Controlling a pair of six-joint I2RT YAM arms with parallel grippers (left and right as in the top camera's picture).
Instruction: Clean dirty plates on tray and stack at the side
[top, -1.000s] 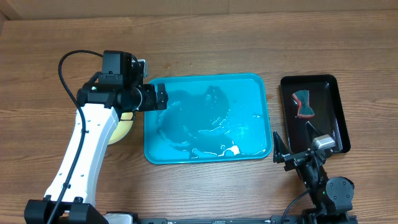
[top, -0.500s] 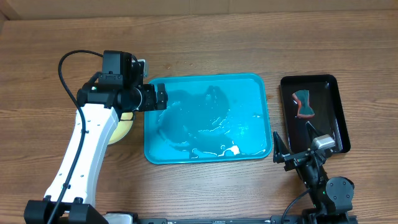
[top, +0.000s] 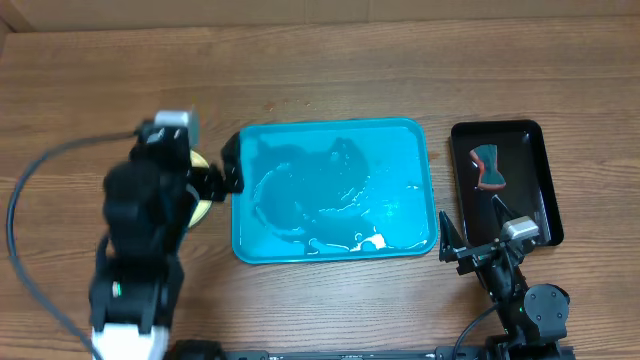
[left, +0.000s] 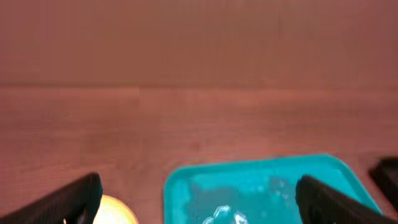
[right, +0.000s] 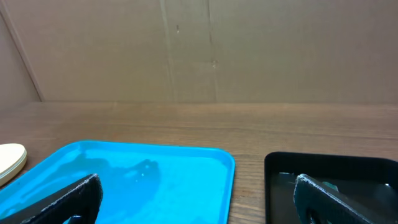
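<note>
Right end effector (top: 473, 230): at the near edge of the worktop (top: 330, 70), off the front right corner of the turquoise tray (top: 400, 140), fingers spread wide apart, nothing between them. The right wrist view confirms the open gap.

Left end effector (top: 230, 176): raised high above the worktop, fingers apart, holding nothing. The arm is blurred in the overhead view.

Tray: flat on the worktop, centre. Its floor is wet with streaks, and a small white glare shows near the front right corner.

Plate (top: 201, 207): pale yellow, on the worktop just left of the tray, outside it, largely hidden under the left arm. Whether more lie beneath it cannot be told.

Black tray (top: 530, 160): right of the turquoise tray, apart from it, holding a teal and red object (top: 487, 167).

Far side: a brown wall (right: 186, 50)
</note>
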